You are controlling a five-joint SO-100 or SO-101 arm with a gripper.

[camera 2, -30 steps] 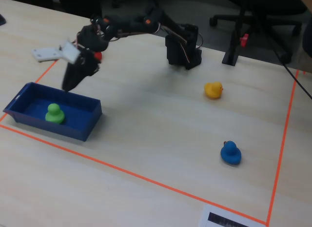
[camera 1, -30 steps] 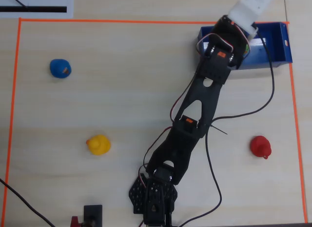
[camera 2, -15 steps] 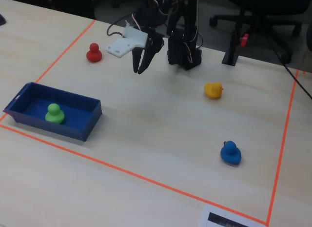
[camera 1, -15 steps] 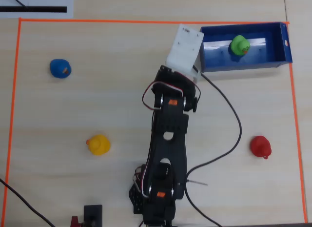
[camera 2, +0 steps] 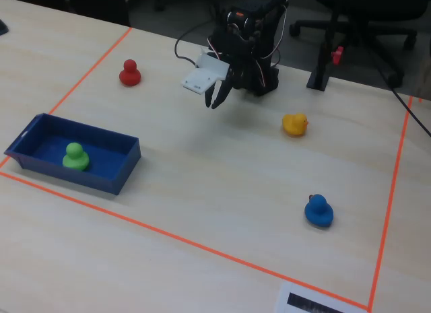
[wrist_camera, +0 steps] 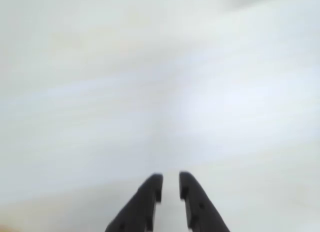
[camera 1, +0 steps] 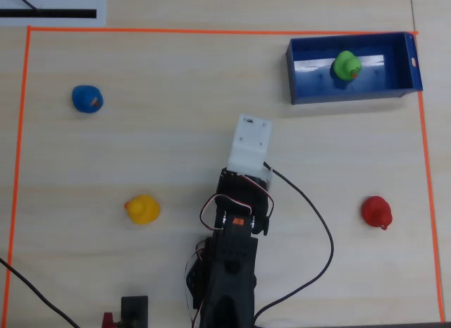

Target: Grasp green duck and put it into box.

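The green duck [camera 1: 347, 65] sits upright inside the dark blue box [camera 1: 352, 95] at the top right of the overhead view. In the fixed view the green duck [camera 2: 75, 155] is in the box [camera 2: 94, 178] at the left. My gripper [camera 2: 215, 99] hangs in the air over the bare table, near the arm's base and far from the box. In the wrist view the gripper [wrist_camera: 170, 181] has its two dark fingers almost together with nothing between them, over blurred pale table. In the overhead view a white wrist mount [camera 1: 250, 141] hides the fingers.
A blue duck [camera 1: 88, 99], a yellow duck [camera 1: 142, 209] and a red duck [camera 1: 376, 211] stand apart on the wooden table. Orange tape [camera 1: 211, 31] frames the work area. Cables [camera 1: 320, 229] trail from the arm's base.
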